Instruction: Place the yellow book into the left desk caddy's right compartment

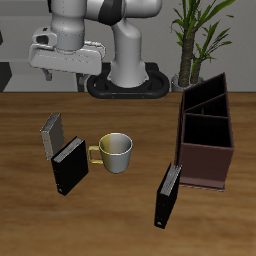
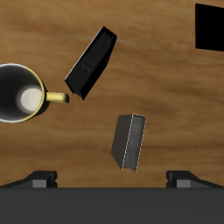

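From the exterior view we find the yellow book [image 1: 52, 133] standing on edge on the wooden table [image 1: 120, 220], its grey cover tilted toward us, with a black book [image 1: 69, 167] just beside it nearer the table's front edge. A white mug with a yellow handle [image 1: 115, 151] sits near them, and a second black book [image 1: 168, 194] stands close to the desk caddy [image 1: 205, 140], whose maroon walls and inner dividers are open from above. The gripper [image 1: 62, 73] hangs high above the yellow book, well apart from everything; we see nothing between its fingers.

In the wrist view the yellow book [image 2: 129, 142] shows its grey cover and thin grey edge directly beneath the gripper [image 2: 112, 179], with the black book [image 2: 92, 62] and the mug [image 2: 24, 94] farther off. The two fingertips [image 2: 42, 179] stand spread wide, empty.

We judge the book to be light, stiff and thin, with a smooth cover that could slip. We would pinch it across its thickness at the upper edge, near the middle of its length, so it hangs straight and does not swing when we carry it to the caddy's right compartment.
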Motion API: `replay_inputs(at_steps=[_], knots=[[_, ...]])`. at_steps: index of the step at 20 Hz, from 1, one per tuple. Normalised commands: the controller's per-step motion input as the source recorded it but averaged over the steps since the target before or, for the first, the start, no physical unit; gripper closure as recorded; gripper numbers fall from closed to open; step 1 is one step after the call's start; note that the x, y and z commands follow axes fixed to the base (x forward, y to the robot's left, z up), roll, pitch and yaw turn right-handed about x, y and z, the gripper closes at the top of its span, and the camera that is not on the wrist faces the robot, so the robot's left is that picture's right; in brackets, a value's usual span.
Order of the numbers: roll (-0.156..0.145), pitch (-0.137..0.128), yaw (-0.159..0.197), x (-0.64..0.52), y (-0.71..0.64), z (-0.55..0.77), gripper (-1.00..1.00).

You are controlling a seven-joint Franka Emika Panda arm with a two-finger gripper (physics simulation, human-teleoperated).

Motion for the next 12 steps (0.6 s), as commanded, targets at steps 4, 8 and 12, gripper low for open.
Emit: replay_inputs(at_steps=[4,8,12], knots=[[-0.044,-0.022,-0.017,-0.14,-0.32,-0.15,-1.0],[-0.076,0.013,-0.053,-0.02,-0.27,-0.25,-1.0],[-0.022,-0.014,-0.014,-0.02,-0.11,-0.2,-1.0]])
